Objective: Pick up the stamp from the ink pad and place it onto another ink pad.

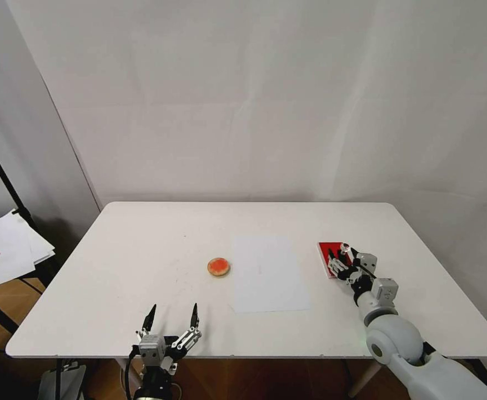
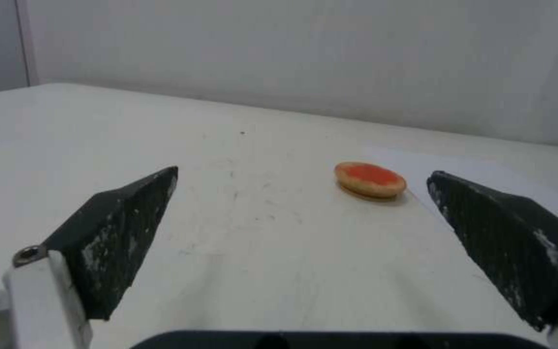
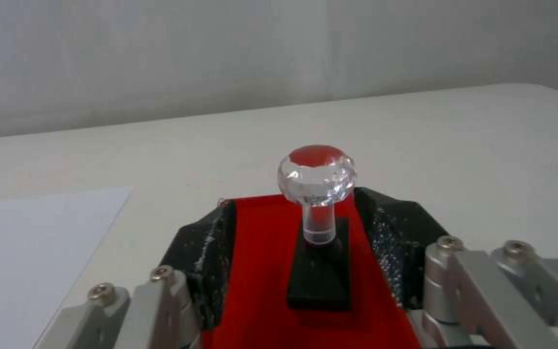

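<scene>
My right end effector (image 3: 305,232) sits low over the ink pad (image 3: 263,271), its dark fingers (image 3: 392,237) spread to either side of the stamp (image 3: 317,228) with a visible gap on both flanks, so I judge it open around the stamp and not yet gripping. The stamp stands upright on the red pad, black base down and clear faceted knob up, its long axis vertical, directly between my fingers and slightly ahead of the palm; a squeeze across the black base looks like what the grasp turns on. In the head view the same end effector (image 1: 341,261) covers the near part of the ink pad (image 1: 326,251) at the right side of the tabletop (image 1: 143,239), with the stamp's knob (image 1: 345,245) just showing above it. Another ink pad (image 1: 219,267), the small round orange one, lies well to my left near the tabletop's middle, and a white sheet of paper (image 1: 268,275) lies flat between the two pads; it should not obstruct a carry once lifted. My left end effector (image 1: 170,319) is parked at the near edge, fingers wide open and empty, with the round pad (image 2: 370,180) ahead of it, nearer to it than to my right.
</scene>
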